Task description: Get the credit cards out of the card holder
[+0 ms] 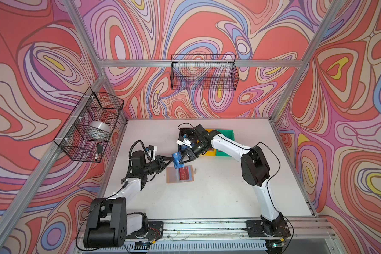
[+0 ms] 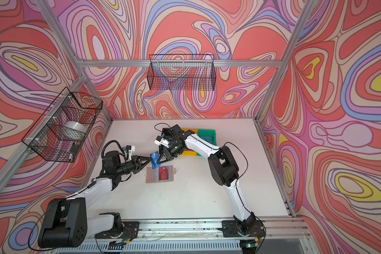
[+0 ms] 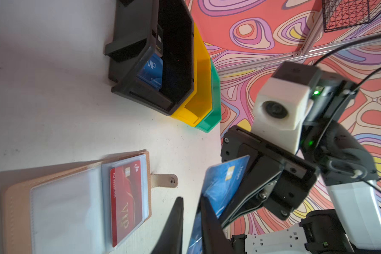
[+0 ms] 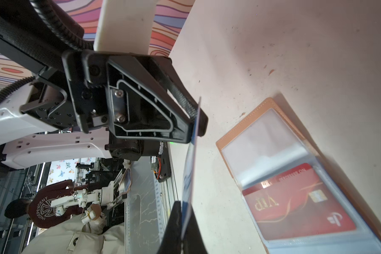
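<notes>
1. the right pincer (image 4: 183, 222) is clamped tight on one end of a blue card (image 4: 190, 171) and holds it up off the table (image 1: 207, 198).
2. the left pincer (image 4: 198, 119) meets the other end of that card. its jaws stand a little apart with the card's edge between them, and one finger lies against the card. whether they press on it is hard to tell.
3. the right wrist view shows the blue card edge-on, so its face cannot be read there. the left wrist view shows its blue face and gold chip, partly hidden behind a left finger.
4. the card holder (image 1: 171, 174) lies open and flat on the table, close under the two pincers and towards the arm bases. its snap tab (image 3: 165, 180) sticks out to one side.
5. a red card (image 3: 123, 202) marked "vip" sits inside a clear sleeve on one page. the facing page is plain clear plastic.
6. further back stands a black bin (image 3: 178, 55) holding a second blue card (image 3: 152, 70) marked "vip". a yellow bin (image 3: 201, 72) and a green bin (image 3: 215, 94) touch in a row beside it.
7. in both top views the right arm hides most of the black bin. the picture edge cuts off each pincer's fingers in its own wrist view.
</notes>
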`<state>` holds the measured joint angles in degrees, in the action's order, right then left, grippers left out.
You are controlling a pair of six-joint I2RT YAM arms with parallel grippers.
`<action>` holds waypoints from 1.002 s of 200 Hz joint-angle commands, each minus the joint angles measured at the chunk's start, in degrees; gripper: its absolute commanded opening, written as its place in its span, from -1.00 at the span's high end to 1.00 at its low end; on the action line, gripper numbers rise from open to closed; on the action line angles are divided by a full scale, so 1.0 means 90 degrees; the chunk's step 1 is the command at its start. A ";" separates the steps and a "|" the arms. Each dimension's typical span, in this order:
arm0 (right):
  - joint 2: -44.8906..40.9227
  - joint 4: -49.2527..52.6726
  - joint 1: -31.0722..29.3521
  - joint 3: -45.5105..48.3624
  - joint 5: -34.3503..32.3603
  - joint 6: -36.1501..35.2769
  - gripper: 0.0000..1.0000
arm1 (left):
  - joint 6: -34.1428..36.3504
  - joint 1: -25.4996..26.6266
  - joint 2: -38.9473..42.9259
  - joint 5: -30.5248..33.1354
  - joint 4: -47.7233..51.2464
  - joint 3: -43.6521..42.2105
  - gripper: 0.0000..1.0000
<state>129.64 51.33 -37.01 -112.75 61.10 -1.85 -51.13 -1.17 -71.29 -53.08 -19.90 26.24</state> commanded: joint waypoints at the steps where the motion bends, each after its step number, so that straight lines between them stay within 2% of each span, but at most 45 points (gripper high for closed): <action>1: 0.0336 0.1593 0.0050 -0.0988 -0.0676 -0.1189 1.00 | 0.0450 0.0021 0.0109 0.0239 0.0909 0.0168 0.56; 34: 0.0974 0.3403 0.0039 -0.2792 -0.3045 -0.2332 1.00 | 0.0565 0.0018 0.0005 0.0350 0.1119 0.0231 0.54; 45: 0.1087 0.3636 0.0040 -0.3139 -0.3926 -0.2639 1.00 | 0.0555 0.0023 -0.0042 0.0332 0.1089 0.0234 0.54; 61: 0.1052 0.3611 0.0040 -0.3214 -0.4688 -0.3255 1.00 | 0.0545 0.0023 -0.0086 0.0331 0.1050 0.0248 0.54; 85: 0.0811 0.3245 0.0040 -0.2968 -0.5039 -0.4120 1.00 | 0.0581 0.0022 -0.0126 0.0331 0.1122 0.0302 0.55; 122: 0.0848 0.2832 0.0006 -0.3364 -0.5287 -0.4363 1.00 | 0.0613 0.0022 -0.0126 0.0390 0.1175 0.0287 0.55; 150: 0.0901 0.2662 -0.0243 -0.3541 -0.5813 -0.5191 1.00 | 0.0633 0.0022 -0.0192 0.0387 0.1167 0.0283 0.54; 200: 0.0998 0.2100 -0.0510 -0.3476 -0.6785 -0.6059 1.00 | 0.0629 0.0023 -0.0328 0.0410 0.1054 0.0248 0.55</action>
<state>138.06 73.54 -40.80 -143.79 5.89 -50.85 -46.50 -1.10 -73.41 -49.84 -10.07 27.49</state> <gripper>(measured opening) 0.043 0.227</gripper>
